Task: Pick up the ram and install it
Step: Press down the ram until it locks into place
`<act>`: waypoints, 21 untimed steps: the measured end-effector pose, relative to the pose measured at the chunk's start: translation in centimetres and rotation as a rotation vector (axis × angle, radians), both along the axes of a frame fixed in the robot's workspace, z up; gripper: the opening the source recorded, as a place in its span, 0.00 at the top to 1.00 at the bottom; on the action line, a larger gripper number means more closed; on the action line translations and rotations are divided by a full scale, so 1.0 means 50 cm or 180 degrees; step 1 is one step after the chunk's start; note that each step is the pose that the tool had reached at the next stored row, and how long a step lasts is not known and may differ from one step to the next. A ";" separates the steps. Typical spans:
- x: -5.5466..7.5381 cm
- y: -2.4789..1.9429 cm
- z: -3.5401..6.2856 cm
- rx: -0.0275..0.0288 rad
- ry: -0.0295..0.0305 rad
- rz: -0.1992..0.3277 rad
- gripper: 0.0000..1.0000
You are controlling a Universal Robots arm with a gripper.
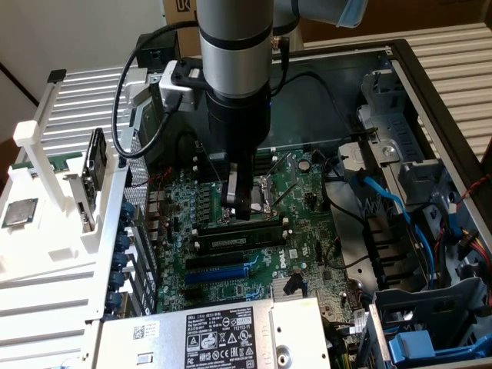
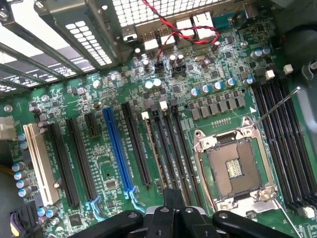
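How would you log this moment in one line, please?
gripper: shut, low over motherboard | ram: upright in slot beside processor socket, just under gripper | contact: cannot tell

Motherboard (image 2: 114,163): matt green circuit board with glossy black and blue plastic slots (image 2: 118,148). Processor socket (image 2: 234,166): bright polished metal frame. Computer case (image 1: 442,108): dull grey sheet metal. Robot arm (image 1: 234,46): smooth satin metal. Rack (image 1: 46,223): matt white plastic.

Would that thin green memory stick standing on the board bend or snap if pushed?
The ram is a thin flat board, so probably stiff and light, yet likely to crack if bent sideways. It stands on edge on the motherboard, apparently braced, so tipping seems unlikely.
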State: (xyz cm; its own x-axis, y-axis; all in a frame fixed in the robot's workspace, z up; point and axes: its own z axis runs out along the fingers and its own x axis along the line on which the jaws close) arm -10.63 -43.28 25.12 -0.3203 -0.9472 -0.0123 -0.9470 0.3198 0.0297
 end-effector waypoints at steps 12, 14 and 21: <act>0.000 0.0000 0.000 0.0000 0.0000 -0.0658 0.90; 0.000 0.0000 0.000 0.0000 0.0000 -0.0767 0.90; 0.000 0.0000 0.000 0.0000 0.0000 -0.1145 0.90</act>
State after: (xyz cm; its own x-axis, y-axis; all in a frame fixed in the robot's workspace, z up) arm -10.63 -43.28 25.12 -0.6332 -0.7739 -0.0122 -0.7739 0.6327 0.0297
